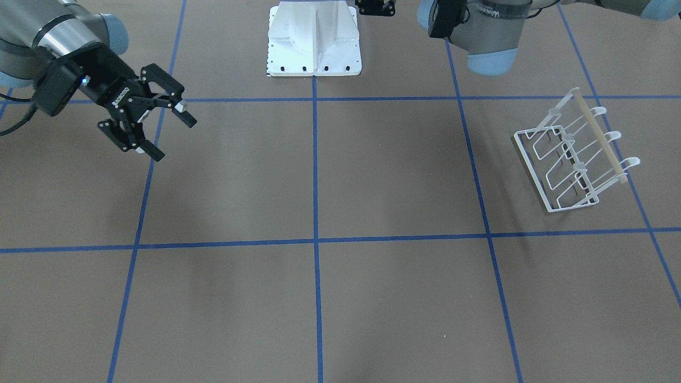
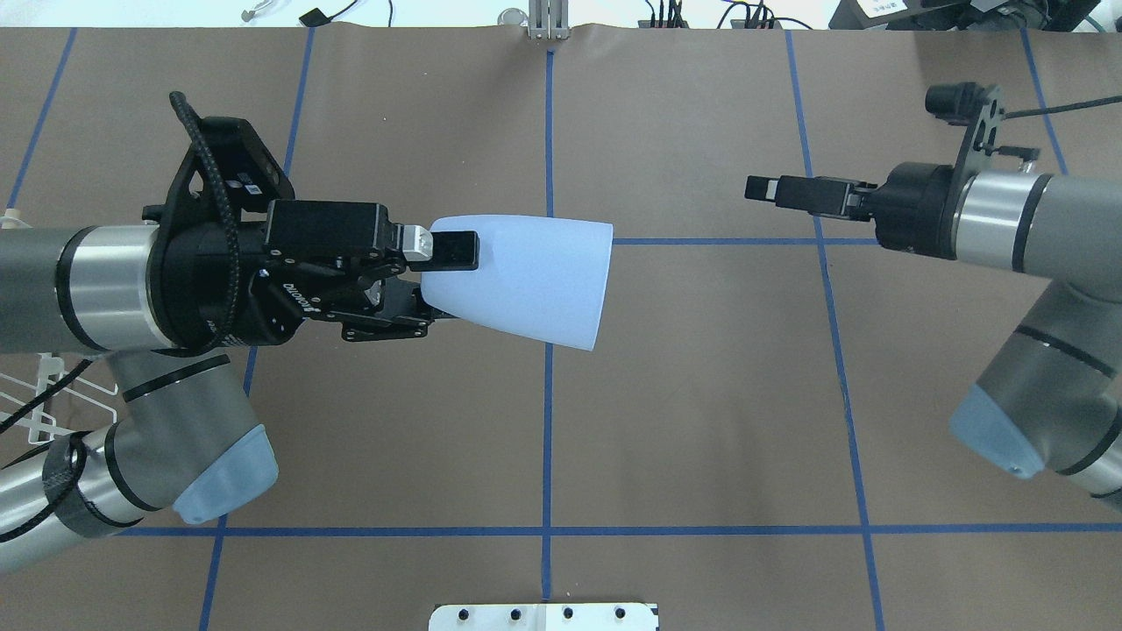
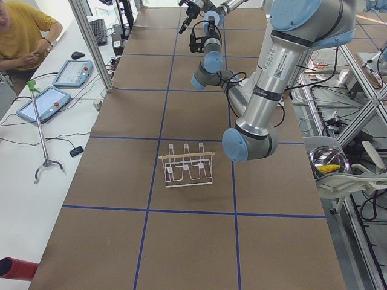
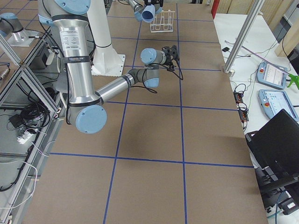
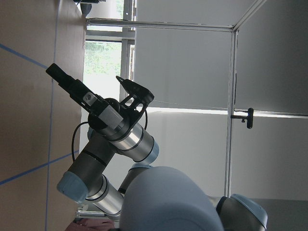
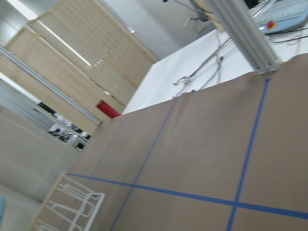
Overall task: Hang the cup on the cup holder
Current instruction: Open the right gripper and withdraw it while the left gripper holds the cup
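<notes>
The light blue cup point(image 2: 535, 280) is held on its side in the air over the table's middle, rim pointing toward the robot's right. My left gripper point(image 2: 447, 285) is shut on its narrow base end. The cup also shows in the exterior right view point(image 4: 148, 13) and low in the left wrist view point(image 5: 163, 202). The white wire cup holder point(image 1: 577, 151) with its wooden rod stands empty on the table on the robot's left side, and shows in the exterior left view point(image 3: 186, 166). My right gripper point(image 1: 170, 135) is open and empty in the air, facing the cup's rim from a distance.
The brown table is marked with blue tape lines point(image 1: 315, 239). A white mounting plate point(image 1: 314, 42) lies at the robot's base edge. An operator point(image 3: 24, 36) sits by tablets point(image 3: 45, 99) on a side table beyond the far edge.
</notes>
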